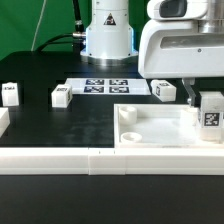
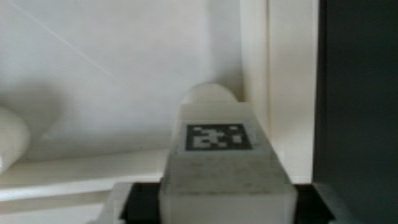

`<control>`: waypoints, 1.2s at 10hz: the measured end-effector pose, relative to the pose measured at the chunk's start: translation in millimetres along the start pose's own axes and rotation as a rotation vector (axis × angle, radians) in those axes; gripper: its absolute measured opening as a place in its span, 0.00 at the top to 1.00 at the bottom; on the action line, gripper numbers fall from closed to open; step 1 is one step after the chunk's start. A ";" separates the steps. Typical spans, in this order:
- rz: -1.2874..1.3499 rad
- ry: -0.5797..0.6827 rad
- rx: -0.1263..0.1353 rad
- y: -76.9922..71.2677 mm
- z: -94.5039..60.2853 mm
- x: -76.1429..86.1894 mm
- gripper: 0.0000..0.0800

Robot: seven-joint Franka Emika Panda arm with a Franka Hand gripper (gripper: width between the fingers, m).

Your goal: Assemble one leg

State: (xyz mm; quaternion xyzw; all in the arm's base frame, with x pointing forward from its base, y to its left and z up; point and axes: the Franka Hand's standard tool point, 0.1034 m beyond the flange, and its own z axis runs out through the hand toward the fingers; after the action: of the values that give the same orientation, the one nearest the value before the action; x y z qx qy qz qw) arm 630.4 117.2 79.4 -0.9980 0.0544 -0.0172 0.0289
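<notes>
My gripper point(image 1: 207, 98) is shut on a leg point(image 1: 211, 113), a small white block with a black-and-white tag, held upright over the right corner of the large white panel point(image 1: 150, 128). In the wrist view the leg point(image 2: 217, 150) fills the middle between the dark fingers point(image 2: 143, 200) of the gripper point(image 2: 221, 206). Its far end is near the panel's raised rim point(image 2: 285, 80); I cannot tell whether it touches the panel. Three more legs lie on the black table: one at the far left point(image 1: 10, 93), one left of centre point(image 1: 62, 96), one behind the panel point(image 1: 165, 91).
The marker board point(image 1: 105, 86) lies flat in front of the robot base point(image 1: 107, 35). A long white wall point(image 1: 60, 160) runs across the table in front of the panel. A round hole point(image 1: 130, 135) sits in the panel's near left corner.
</notes>
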 end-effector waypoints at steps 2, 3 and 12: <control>0.052 0.000 0.002 0.6 -0.1 0.2 0.64; 0.208 0.003 0.013 0.0 0.6 -0.1 0.64; 1.304 0.016 0.060 -2.2 2.2 -0.1 0.64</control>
State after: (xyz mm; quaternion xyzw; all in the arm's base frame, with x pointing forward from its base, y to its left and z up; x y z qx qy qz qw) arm 630.6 119.6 77.4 -0.7590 0.6482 -0.0050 0.0609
